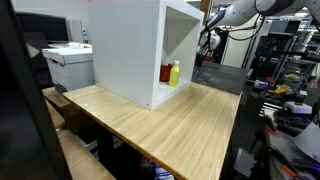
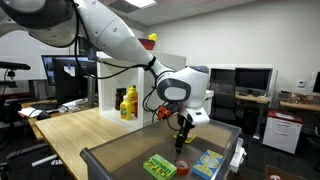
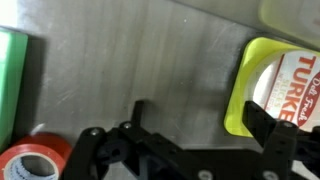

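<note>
My gripper [image 3: 200, 120] hangs open over the bare metal floor of a grey bin [image 3: 150, 50], with nothing between its fingers. Its right finger [image 3: 266, 122] overlaps the edge of a yellow-green turkey package [image 3: 262, 75]. A red tape roll [image 3: 35, 160] lies at the lower left, and a green box [image 3: 10, 80] shows at the left edge. In an exterior view the gripper [image 2: 180, 141] points down into the bin [image 2: 120, 160], above the green box [image 2: 158, 166] and a blue and yellow box [image 2: 206, 162]. Seen from across the table, the gripper [image 1: 207, 45] sits past its far end.
A white open-fronted cabinet [image 1: 125, 50] stands on the wooden table [image 1: 170, 125], with a yellow bottle [image 1: 174, 73] and a red bottle [image 1: 166, 74] inside. A white drawer cabinet sits beside it. Desks with monitors [image 2: 250, 80] line the back wall.
</note>
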Available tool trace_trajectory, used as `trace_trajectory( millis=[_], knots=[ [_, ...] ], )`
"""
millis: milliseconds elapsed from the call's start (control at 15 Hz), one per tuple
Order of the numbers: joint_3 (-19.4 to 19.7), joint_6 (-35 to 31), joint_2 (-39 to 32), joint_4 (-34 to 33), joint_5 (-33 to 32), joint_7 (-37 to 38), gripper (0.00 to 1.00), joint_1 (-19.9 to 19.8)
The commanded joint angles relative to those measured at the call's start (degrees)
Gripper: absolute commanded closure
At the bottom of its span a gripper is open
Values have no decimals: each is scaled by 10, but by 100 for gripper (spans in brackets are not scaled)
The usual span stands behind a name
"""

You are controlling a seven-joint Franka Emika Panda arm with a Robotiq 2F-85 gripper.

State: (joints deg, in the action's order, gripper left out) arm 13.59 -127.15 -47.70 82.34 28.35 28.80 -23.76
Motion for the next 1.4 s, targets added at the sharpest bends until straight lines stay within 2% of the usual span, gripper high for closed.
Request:
trace_trajectory(
  millis=[0,733,1333],
  knots=[
    [0,5,-8,-11,-11,20,0,2],
    [11,9,-11,-3,-25,46,0,7],
    [1,16,-10,-4,-36,43,0,9]
  ],
)
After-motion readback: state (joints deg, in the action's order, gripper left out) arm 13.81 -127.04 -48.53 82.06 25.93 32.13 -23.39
